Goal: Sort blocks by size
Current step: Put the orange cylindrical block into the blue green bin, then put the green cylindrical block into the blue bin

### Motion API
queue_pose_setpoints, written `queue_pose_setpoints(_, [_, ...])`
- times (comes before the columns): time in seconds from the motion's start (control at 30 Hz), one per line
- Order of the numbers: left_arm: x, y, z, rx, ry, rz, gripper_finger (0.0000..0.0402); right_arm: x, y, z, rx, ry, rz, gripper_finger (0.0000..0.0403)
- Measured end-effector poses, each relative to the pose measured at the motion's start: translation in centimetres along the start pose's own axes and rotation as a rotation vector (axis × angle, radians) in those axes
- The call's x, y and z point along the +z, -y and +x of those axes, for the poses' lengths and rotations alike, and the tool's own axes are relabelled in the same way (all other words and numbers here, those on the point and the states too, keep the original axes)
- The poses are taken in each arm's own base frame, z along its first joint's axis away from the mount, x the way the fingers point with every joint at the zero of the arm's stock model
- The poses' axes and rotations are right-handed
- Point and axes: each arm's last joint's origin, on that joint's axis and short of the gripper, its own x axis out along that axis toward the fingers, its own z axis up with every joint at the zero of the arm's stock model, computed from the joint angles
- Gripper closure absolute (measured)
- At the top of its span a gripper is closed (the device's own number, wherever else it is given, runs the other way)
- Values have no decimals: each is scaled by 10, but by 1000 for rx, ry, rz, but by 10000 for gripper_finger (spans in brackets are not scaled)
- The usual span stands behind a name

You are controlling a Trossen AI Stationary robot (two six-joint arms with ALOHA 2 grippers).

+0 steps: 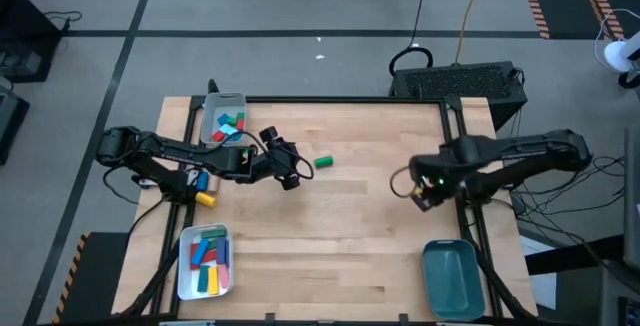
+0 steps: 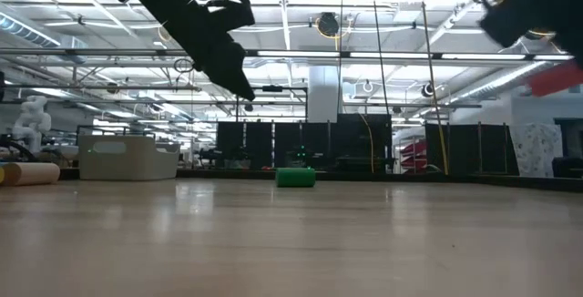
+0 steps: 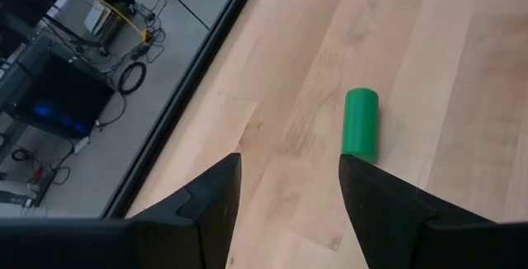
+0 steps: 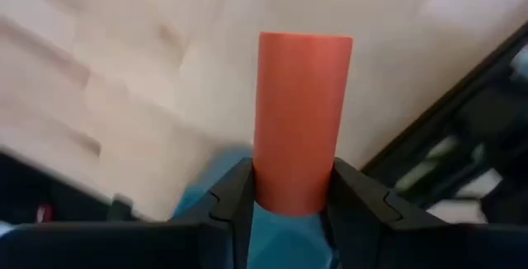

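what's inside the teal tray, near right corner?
The teal tray shows only bare floor from above, no blocks. The right gripper holds an orange cylinder near it; teal shows beneath in the wrist view.

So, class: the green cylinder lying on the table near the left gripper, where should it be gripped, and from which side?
Probably from above, fingers closing across the middle of the green cylinder. It lies on its side with bare table all round, and the left gripper is open just short of it.

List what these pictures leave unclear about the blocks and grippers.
- Right gripper: the orange cylinder it grips shows only in its wrist view and at the low view's right edge.
- Grey tray and white tray: blocks too small to count, high view.
- Left gripper, open: tips out of focus, low view.
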Motion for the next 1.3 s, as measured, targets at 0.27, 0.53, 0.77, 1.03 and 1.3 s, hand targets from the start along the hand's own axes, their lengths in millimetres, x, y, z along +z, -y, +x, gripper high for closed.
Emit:
queue_pose_setpoints(0.27, [1,0,0,0,7,31,194,-44,-13,8,21,-183,-45,292])
queue_pose_setpoints(0.53, [9,-2,-2,0,33,48,194,-89,-35,17,115,-316,-70,292])
queue_pose_setpoints(0.77, [11,-2,-3,1,49,71,194,-119,-44,38,-9,-346,-27,290])
queue_pose_setpoints(1.03, [20,-3,-3,7,125,35,194,-133,-59,69,-111,-322,-34,267])
queue_pose_setpoints(1.3, [22,-3,-4,6,142,-3,194,-133,-64,87,-186,-299,-105,217])
